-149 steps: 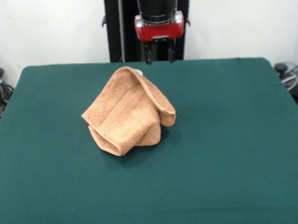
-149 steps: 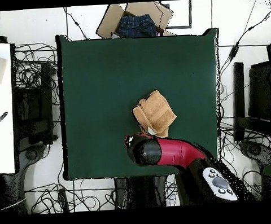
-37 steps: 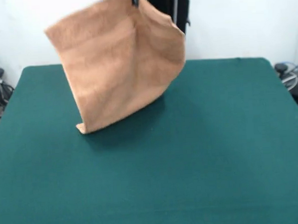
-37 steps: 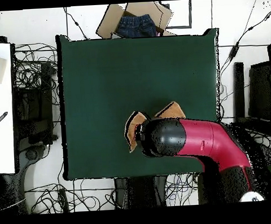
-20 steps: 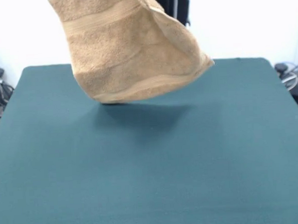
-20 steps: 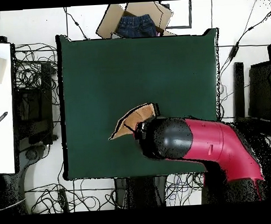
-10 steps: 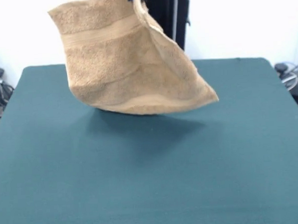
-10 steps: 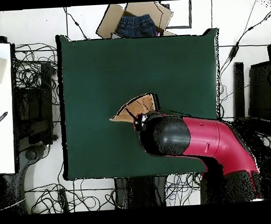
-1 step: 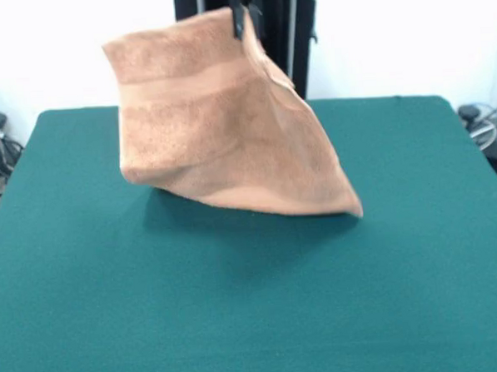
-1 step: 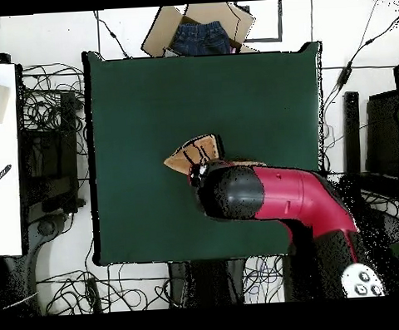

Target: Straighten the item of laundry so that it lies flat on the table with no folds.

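The item of laundry, a tan terry towel with a woven band, hangs opened out above the table. My gripper is shut on the towel's top edge, with only the dark fingertips showing at the top of the front view. The towel's lower right corner reaches down to about the green surface, and its left side hangs above it. From overhead, the red and black arm covers most of the towel, which sticks out to the upper left of the arm over the table.
An open cardboard box holding blue jeans stands beyond the table's top edge in the overhead view. Cables and dark equipment lie along both sides, and a white surface is at the far left.
The towel has come down and swung, so its lower right corner now hangs at about table level. The arm has shifted slightly left in the overhead view.
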Controlling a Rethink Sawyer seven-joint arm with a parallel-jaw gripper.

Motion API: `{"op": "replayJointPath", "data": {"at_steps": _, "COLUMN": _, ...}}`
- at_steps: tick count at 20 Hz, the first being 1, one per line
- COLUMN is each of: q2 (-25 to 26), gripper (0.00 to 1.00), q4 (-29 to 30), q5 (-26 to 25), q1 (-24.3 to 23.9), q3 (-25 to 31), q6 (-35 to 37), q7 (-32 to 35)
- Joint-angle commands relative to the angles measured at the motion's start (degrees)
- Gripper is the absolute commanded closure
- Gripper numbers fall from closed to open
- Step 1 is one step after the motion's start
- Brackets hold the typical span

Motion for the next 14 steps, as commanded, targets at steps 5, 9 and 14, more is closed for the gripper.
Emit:
{"op": "replayJointPath", "data": {"at_steps": 5, "q2": 19.48, "gripper": 1.0, "q4": -12.68, "q5": -7.28, "q1": 4.63, "q3": 1.75, "q6": -1.28, "q7": -1.37}}
{"op": "replayJointPath", "data": {"at_steps": 9, "q2": 20.12, "gripper": 1.0, "q4": -14.99, "q5": -7.29, "q1": 5.4, "q3": 2.18, "q6": 1.05, "q7": -1.33}}
{"op": "replayJointPath", "data": {"at_steps": 14, "q2": 21.06, "gripper": 1.0, "q4": -16.88, "q5": -7.23, "q1": 5.13, "q3": 3.3, "q6": 1.55, "q7": -2.82}}
